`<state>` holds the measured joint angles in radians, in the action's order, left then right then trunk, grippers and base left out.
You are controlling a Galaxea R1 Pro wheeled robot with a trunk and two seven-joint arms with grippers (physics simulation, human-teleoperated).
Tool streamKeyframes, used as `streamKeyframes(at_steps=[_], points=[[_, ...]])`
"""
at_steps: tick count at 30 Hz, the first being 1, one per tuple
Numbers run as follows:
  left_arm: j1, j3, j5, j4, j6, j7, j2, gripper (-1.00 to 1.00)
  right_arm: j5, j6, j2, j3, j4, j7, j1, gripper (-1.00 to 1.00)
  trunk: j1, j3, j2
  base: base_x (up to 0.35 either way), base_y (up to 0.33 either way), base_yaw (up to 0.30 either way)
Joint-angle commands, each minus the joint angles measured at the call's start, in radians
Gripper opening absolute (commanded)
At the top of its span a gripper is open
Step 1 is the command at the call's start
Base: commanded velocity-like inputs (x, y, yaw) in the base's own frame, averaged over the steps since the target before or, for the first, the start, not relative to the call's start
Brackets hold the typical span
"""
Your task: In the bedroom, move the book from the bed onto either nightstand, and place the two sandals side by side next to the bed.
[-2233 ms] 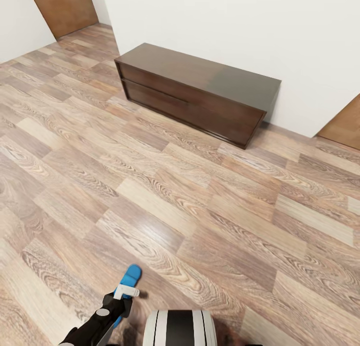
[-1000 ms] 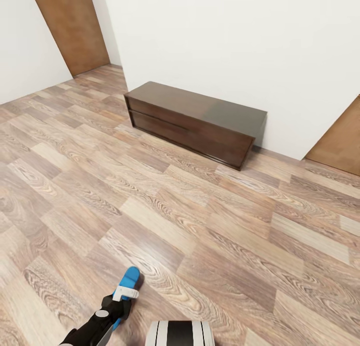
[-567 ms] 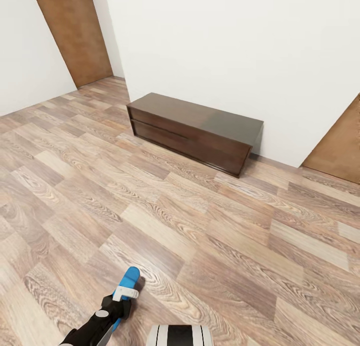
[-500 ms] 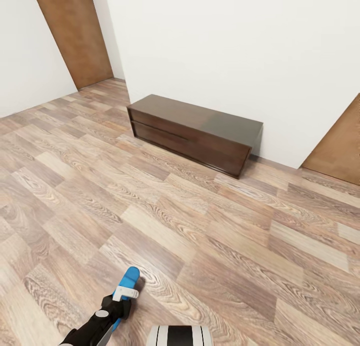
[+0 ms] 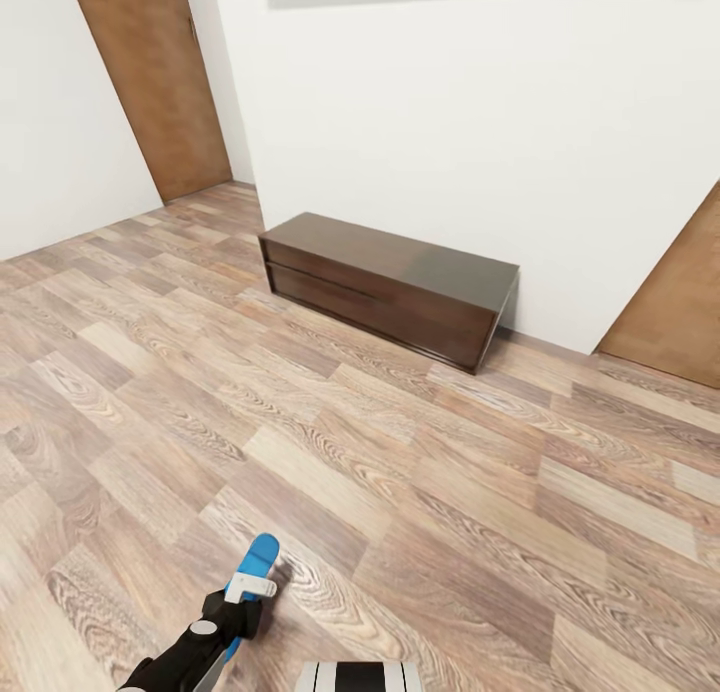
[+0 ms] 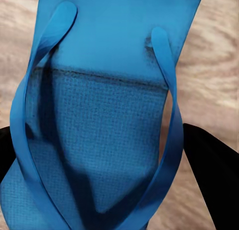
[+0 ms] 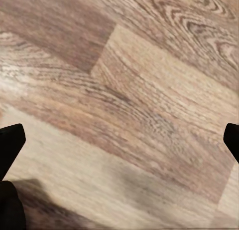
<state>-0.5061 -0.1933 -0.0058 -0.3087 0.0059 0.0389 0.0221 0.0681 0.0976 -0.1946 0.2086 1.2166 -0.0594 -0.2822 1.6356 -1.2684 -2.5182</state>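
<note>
Wood-plank floor (image 5: pixel 400 472) lies open between the robot and the long low dark bench (image 5: pixel 390 287). The bench stands against the white wall (image 5: pixel 480 142), which blocks passage behind it. Open floor runs past the bench's left end toward a brown door (image 5: pixel 150 72); another door (image 5: pixel 675 322) stands right of the bench.

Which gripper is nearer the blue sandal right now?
Left. The left gripper is clamped on the blue sandal, carrying it above the wood floor. The right gripper is open over bare planks, away from it.
</note>
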Motion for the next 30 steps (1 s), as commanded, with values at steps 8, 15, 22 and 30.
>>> streamKeyframes(at_steps=[8, 15, 22, 30], points=[[0.0, -0.006, 0.001, 0.041, -0.001, 0.004, 0.001, -1.0, -0.012, 0.003, -0.012, 0.001, -0.072, -0.005, 0.049, 1.0, -0.004, 0.03, 0.002, 0.0, 0.0, 0.0], [0.001, -0.005, 0.003, 0.056, -0.004, 0.004, 0.001, -1.0, -0.031, 0.001, -0.014, 0.001, -0.083, -0.004, 0.056, 1.0, -0.007, 0.058, 0.003, 0.0, 0.0, 0.0], [0.001, -0.005, 0.003, 0.059, -0.005, 0.004, 0.002, -1.0, -0.034, 0.002, -0.015, 0.003, -0.104, -0.002, 0.058, 1.0, -0.01, 0.085, 0.005, 0.0, 0.0, 0.0], [0.002, -0.005, 0.003, 0.075, -0.036, 0.004, 0.002, -1.0, -0.035, -0.001, -0.019, 0.003, -0.176, -0.001, 0.09, 1.0, -0.014, 0.116, 0.007, 0.0, 0.0, 0.0]])
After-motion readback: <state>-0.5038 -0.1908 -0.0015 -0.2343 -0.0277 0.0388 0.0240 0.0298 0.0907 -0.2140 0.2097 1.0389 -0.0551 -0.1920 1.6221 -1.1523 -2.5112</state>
